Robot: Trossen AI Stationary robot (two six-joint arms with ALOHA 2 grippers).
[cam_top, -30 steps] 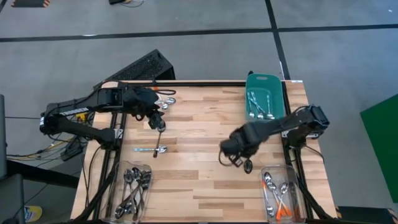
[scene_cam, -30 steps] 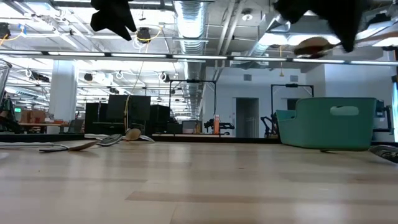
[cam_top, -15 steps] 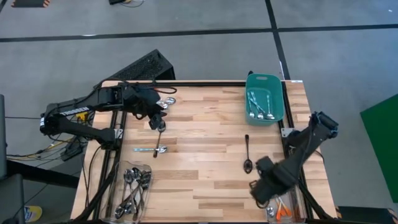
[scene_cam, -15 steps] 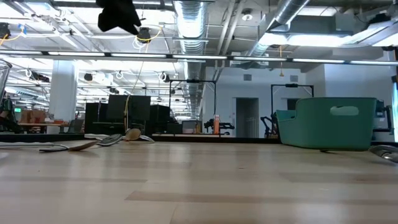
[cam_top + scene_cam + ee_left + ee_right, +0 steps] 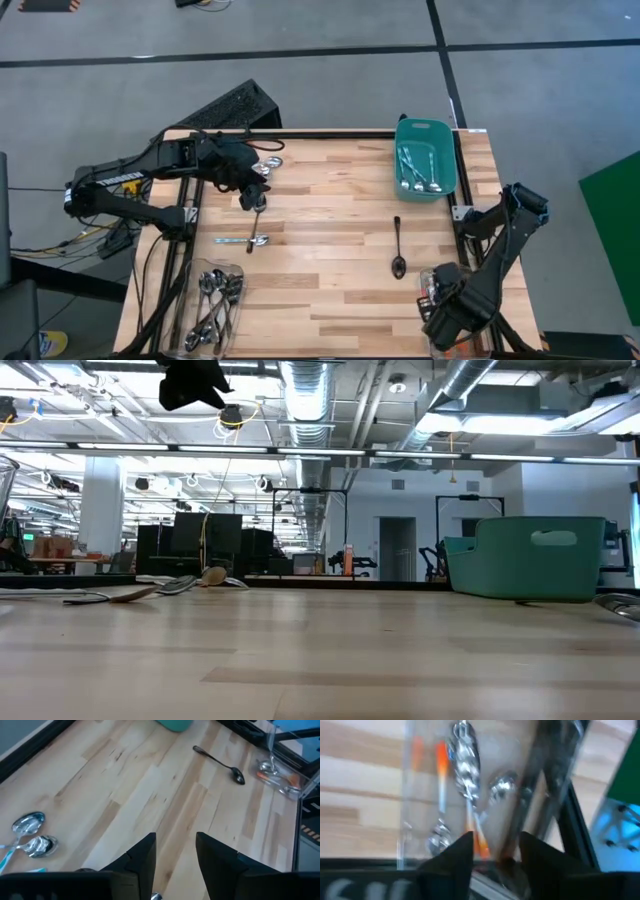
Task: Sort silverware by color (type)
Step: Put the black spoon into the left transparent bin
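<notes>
Wooden table [image 5: 320, 300] carries one dark spoon [image 5: 397, 248] lying alone mid-right, well apart from the teal tub [image 5: 425, 131] of spoons. Right gripper [image 5: 440, 318] hangs empty, fingers parted, over the orange-handled spoons' clear bin [image 5: 427, 785]; left gripper [image 5: 250, 183], also parted, hovers near three loose spoons [image 5: 256, 205]

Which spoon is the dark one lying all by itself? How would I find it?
Start at the teal tub at the far right corner of the wooden table. Come straight toward the near edge and you meet the dark spoon alone on bare wood. It is dark all over, while some spoons across the table are shiny.
</notes>
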